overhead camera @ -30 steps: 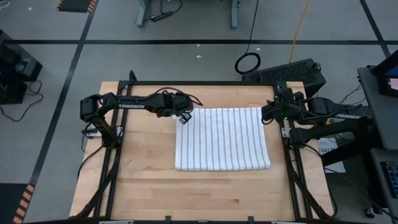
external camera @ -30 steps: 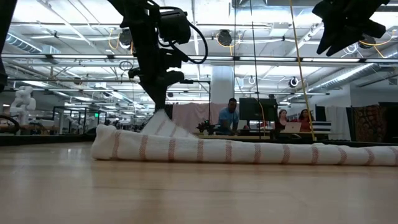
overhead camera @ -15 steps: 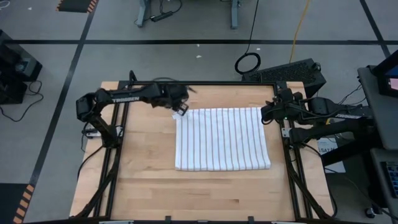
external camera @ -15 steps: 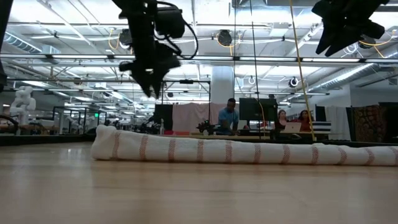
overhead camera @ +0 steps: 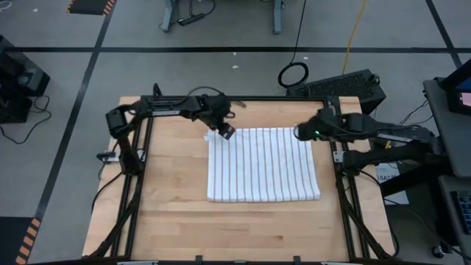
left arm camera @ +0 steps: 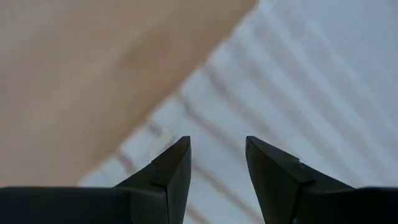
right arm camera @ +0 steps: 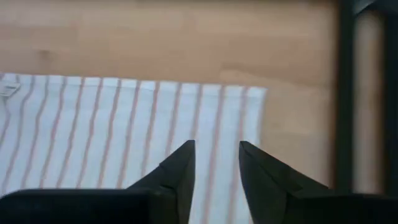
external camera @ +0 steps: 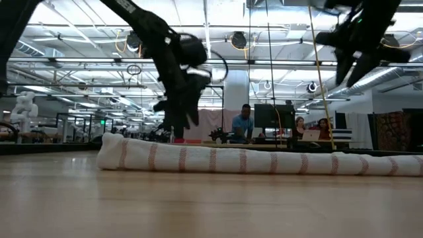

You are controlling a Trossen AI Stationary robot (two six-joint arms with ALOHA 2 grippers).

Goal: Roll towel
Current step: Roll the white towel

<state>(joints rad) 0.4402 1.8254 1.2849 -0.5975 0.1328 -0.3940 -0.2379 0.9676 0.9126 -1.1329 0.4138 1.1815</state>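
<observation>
Striped towel (overhead camera: 262,165) beneath both grippers

Materials: soft cloth on sealed wood, matt dark hardware.

The towel (overhead camera: 262,164) is seen as thin woven cloth, matt white with narrow dark stripes, lying limp and slightly puffed at its folded edge; a small white tag (right arm camera: 9,89) is sewn at the corner near the left gripper. The table (overhead camera: 169,221) is light wood, smooth, with a faint satin sheen and visible grain around the cloth. The fingers (left arm camera: 171,171) of the left gripper (left arm camera: 217,155), directly over the striped cloth, look like matt dark plastic, smooth-faced. The table frame (overhead camera: 346,206) is made of black matt metal bars.
</observation>
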